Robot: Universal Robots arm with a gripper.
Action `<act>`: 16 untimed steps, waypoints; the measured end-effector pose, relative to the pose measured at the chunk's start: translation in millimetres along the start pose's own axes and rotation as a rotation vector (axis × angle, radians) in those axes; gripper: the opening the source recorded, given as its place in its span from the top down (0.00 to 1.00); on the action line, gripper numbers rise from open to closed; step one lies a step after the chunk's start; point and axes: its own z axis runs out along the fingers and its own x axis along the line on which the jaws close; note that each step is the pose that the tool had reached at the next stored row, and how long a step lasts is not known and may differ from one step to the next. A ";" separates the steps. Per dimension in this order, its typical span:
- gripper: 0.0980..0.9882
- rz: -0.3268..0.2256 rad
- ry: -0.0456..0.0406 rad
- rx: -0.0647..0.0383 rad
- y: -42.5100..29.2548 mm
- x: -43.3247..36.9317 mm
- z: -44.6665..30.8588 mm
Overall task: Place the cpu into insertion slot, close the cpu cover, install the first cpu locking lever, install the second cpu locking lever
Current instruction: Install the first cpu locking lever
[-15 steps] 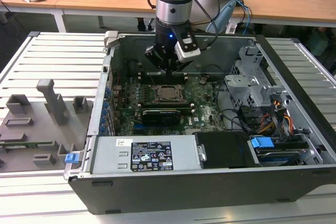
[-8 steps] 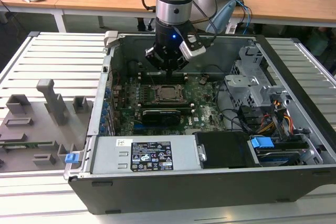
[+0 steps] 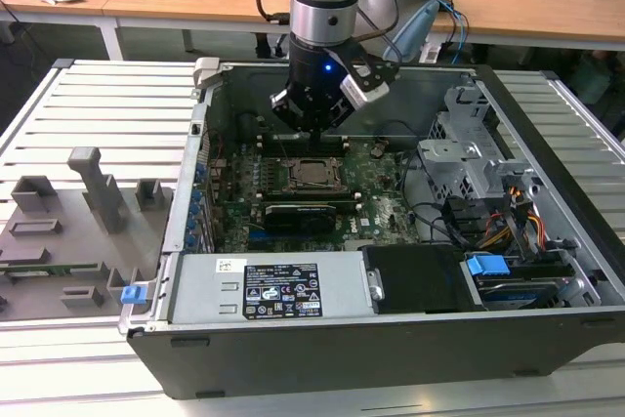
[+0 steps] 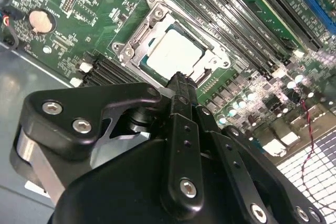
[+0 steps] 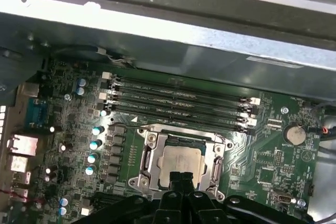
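Exterior view: you see the 2 fingers [image 3: 317, 132] hanging just above the far edge of the insertion slot [image 3: 296, 181], where the cpu [image 3: 314, 172] lies flat. The walls of the open computer case [image 3: 190, 192] close you in all round. A grey drive cage [image 3: 469, 153] with loose cables stands near on the exterior view's right. A long black card [image 3: 308, 212] lies just beside the slot on its near side. The case rests on a pale slatted tabletop [image 3: 107, 104], with grey fixture blocks [image 3: 93, 187] well apart on the exterior view's left.

Second wrist view: your fingers [image 4: 181, 98] are pressed together with nothing between them, and their tips are over one edge of the cpu cover [image 4: 135, 43]. The cover lies down flat around the cpu [image 4: 173, 51]. You cannot tell whether the tips touch the cover. Long memory slots [image 4: 231, 19] run just beside the cover, and a coin cell [image 4: 41, 21] sits well apart.

First wrist view: the cpu [image 5: 181, 161] sits in its socket, its silver top showing through the cut-out of the cpu cover [image 5: 152, 163]. The memory slots [image 5: 178, 100] lie between the cover and the case's metal wall. Small capacitors [image 5: 95, 144] crowd the green board near one side of the cover.
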 end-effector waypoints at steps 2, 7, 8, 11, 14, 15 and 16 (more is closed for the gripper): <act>0.99 -0.016 0.0000 -0.001 0.0 0.0 0.0; 0.99 -0.035 -0.0038 -0.001 1.3 7.3 -0.1; 0.99 -0.028 -0.0047 -0.001 2.0 10.5 -0.1; 0.99 0.014 -0.0050 0.000 2.5 13.2 -0.2; 0.99 0.014 -0.0050 -0.001 4.1 22.4 -0.3; 0.99 0.014 -0.0051 -0.001 4.6 24.8 -0.4; 0.99 0.014 -0.0051 -0.001 4.9 26.7 -0.4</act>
